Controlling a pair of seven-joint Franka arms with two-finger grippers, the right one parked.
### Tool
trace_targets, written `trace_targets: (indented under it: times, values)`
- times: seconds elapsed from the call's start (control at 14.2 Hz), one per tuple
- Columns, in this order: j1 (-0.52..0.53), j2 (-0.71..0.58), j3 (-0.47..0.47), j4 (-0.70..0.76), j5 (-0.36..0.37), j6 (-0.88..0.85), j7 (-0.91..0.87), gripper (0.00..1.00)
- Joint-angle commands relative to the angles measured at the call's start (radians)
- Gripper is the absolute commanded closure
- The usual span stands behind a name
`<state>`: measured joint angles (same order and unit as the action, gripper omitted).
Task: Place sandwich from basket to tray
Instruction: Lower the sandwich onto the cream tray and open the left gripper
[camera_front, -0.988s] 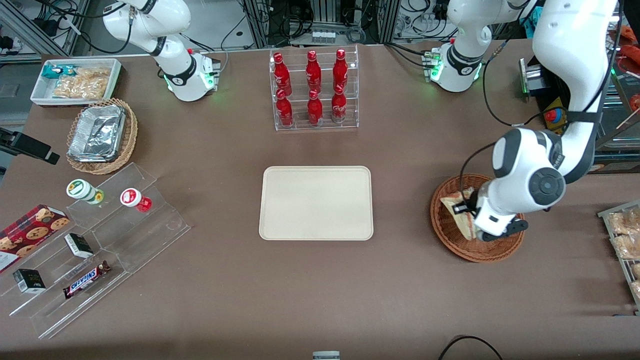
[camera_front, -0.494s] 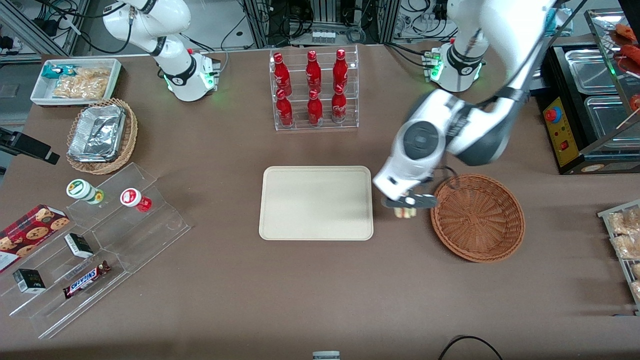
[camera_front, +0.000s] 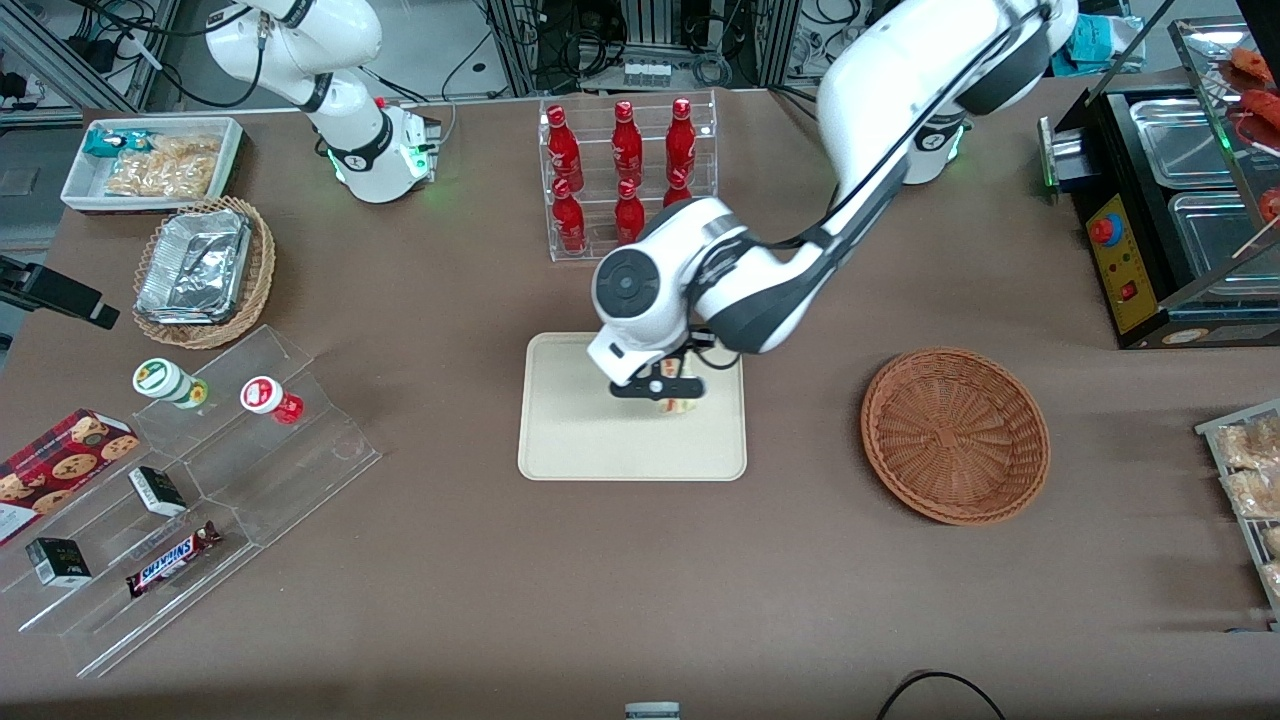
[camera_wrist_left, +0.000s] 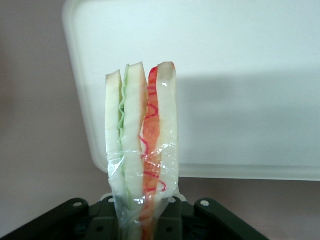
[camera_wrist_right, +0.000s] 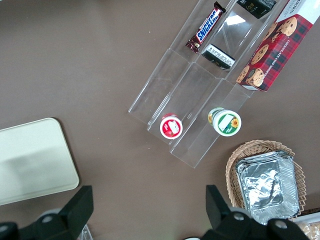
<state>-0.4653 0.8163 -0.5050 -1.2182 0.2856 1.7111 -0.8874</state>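
My left gripper (camera_front: 665, 392) hangs over the cream tray (camera_front: 570, 440), above the part of it nearest the basket, and is shut on the sandwich (camera_front: 679, 404). In the left wrist view the sandwich (camera_wrist_left: 142, 145) is a plastic-wrapped wedge of pale bread with green and red-orange layers, pinched at its base by the gripper (camera_wrist_left: 141, 220), with the tray (camera_wrist_left: 250, 100) beneath it. The reddish-brown wicker basket (camera_front: 955, 435) sits empty toward the working arm's end of the table.
A clear rack of red bottles (camera_front: 628, 180) stands farther from the front camera than the tray. Toward the parked arm's end are a lighter basket with a foil pan (camera_front: 200, 270), a white snack bin (camera_front: 150, 160) and clear steps with snacks (camera_front: 200, 490).
The gripper lifted the sandwich out of the basket and carried it sideways toward the parked arm's end, from the basket to above the tray. The basket now holds nothing.
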Motion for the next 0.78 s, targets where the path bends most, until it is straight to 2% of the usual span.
trace_targets:
  times: [0.0, 0.35, 0.49, 0.64, 0.71]
  values:
    - [-0.05, 0.055, 0.008, 0.065, 0.015, 0.039, -0.045, 0.78]
    - [-0.078, 0.107, 0.028, 0.071, 0.015, 0.149, -0.064, 0.54]
    - [-0.076, 0.115, 0.028, 0.071, 0.015, 0.156, -0.064, 0.25]
    - [-0.075, 0.11, 0.042, 0.072, 0.015, 0.156, -0.064, 0.16]
    - [-0.075, 0.106, 0.049, 0.072, 0.015, 0.156, -0.059, 0.0]
